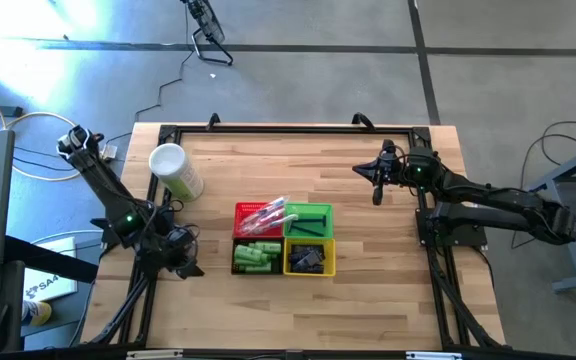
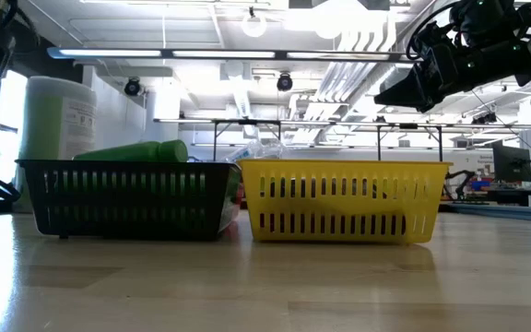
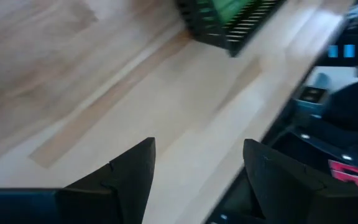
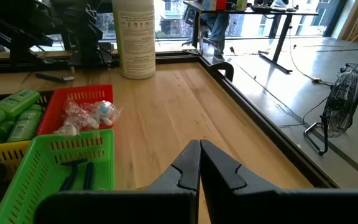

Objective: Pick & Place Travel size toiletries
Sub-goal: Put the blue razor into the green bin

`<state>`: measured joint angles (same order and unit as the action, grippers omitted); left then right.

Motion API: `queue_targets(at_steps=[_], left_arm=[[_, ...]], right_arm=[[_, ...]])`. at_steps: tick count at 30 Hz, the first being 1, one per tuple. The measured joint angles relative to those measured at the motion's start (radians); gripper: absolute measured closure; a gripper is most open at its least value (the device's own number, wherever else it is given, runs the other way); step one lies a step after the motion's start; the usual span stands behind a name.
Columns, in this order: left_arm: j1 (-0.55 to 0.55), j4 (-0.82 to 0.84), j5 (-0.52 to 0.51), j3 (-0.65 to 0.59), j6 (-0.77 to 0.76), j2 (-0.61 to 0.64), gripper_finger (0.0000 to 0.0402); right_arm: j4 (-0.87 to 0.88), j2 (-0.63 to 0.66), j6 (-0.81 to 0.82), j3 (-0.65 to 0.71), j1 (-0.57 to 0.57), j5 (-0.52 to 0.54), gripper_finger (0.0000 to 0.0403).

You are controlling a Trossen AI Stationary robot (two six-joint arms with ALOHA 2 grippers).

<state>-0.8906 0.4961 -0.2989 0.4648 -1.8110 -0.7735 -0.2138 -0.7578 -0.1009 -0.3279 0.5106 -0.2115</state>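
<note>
— Where are the toiletries sitting right now?

— All in the four little baskets clustered mid-table. The green mini bottles (image 1: 255,256) are lying in the black basket (image 1: 235,262) at the near left, the dark tubes and packets (image 1: 307,259) are resting in the yellow basket (image 1: 326,264) at the near right, the clear-wrapped sticks (image 1: 266,212) are lying in the red basket (image 1: 241,227) at the far left, and a couple of dark slim items (image 1: 310,226) are sitting in the green basket (image 1: 321,212) at the far right.

— And the left gripper?

— The left gripper (image 1: 186,262) is hovering just left of the black basket, close to the near left part of the table (image 1: 368,300). Its fingers (image 3: 129,171) are standing apart with only bare wood between them; it is carrying nothing.

— What about the right one?

— The right gripper (image 1: 376,188) is waiting well off to the far right, apart from the baskets. Its fingers (image 4: 185,168) are pressed together and holding nothing.

— Anything else on the table?

— A white and green canister (image 1: 175,170) is standing at the far left, beyond the left arm and apart from the baskets.
</note>
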Motion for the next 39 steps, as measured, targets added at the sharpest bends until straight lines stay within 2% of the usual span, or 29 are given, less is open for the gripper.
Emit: queue_targets(at_steps=[4,10,12,15,21,24,27,39], left_arm=[[0.0,0.0,0.02,0.0,-0.023,-0.08,0.0189],[0.0,-0.033,0.084,0.003,-0.106,-0.161,0.025],[0.002,-0.014,0.086,0.029,-0.161,-0.177,0.0273],[0.022,0.026,0.087,0.104,-0.16,-0.208,0.0311],[0.062,0.342,0.102,0.304,-0.024,-0.29,0.039],[0.066,0.545,0.13,0.365,-0.054,-0.327,0.0393],[0.066,0.648,0.163,0.374,-0.096,-0.362,0.039],[0.066,0.646,0.26,0.315,-0.184,-0.54,0.0399]], right_arm=[[0.0,0.0,0.0,0.0,0.0,0.0,0.04],[0.0,0.0,0.0,0.0,0.0,0.0,0.04],[0.0,0.0,0.0,0.0,0.0,0.0,0.04],[0.0,0.0,0.0,0.0,0.0,0.0,0.04],[0.0,0.0,-0.001,0.0,0.0,0.0,0.04],[0.0,0.0,0.0,0.0,0.0,0.0,0.04],[0.001,0.0,-0.001,0.0,0.0,0.0,0.04],[0.026,0.0,-0.001,0.0,0.0,0.0,0.04]])
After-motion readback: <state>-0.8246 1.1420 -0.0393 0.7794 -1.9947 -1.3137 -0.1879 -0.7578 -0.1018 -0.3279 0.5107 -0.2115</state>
